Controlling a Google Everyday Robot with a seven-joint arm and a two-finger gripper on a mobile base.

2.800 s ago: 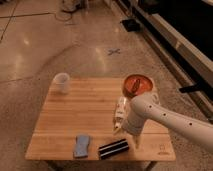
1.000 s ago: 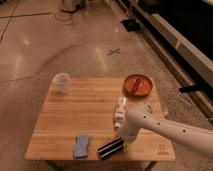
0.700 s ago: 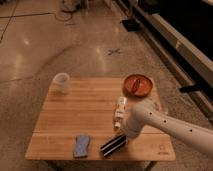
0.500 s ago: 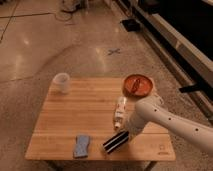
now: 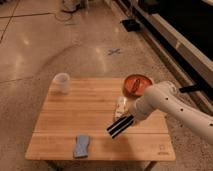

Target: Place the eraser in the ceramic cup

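The eraser [image 5: 120, 127], a flat black block with pale stripes, hangs tilted just above the wooden table [image 5: 75, 112], right of centre. My gripper [image 5: 129, 120] is shut on its right end, and the white arm reaches in from the right. The ceramic cup [image 5: 62, 82], small and white, stands upright at the table's far left corner, well away from the gripper.
An orange-red bowl [image 5: 137, 83] sits at the table's far right corner. A white tube-shaped bottle [image 5: 120, 106] lies just behind the gripper. A blue sponge-like block [image 5: 81, 145] lies near the front edge. Shiny floor surrounds the table, with a dark cabinet wall at the right.
The eraser lay flat near the table's front edge; the gripper closed on it and raised it, moving it up and slightly back, now tilted.
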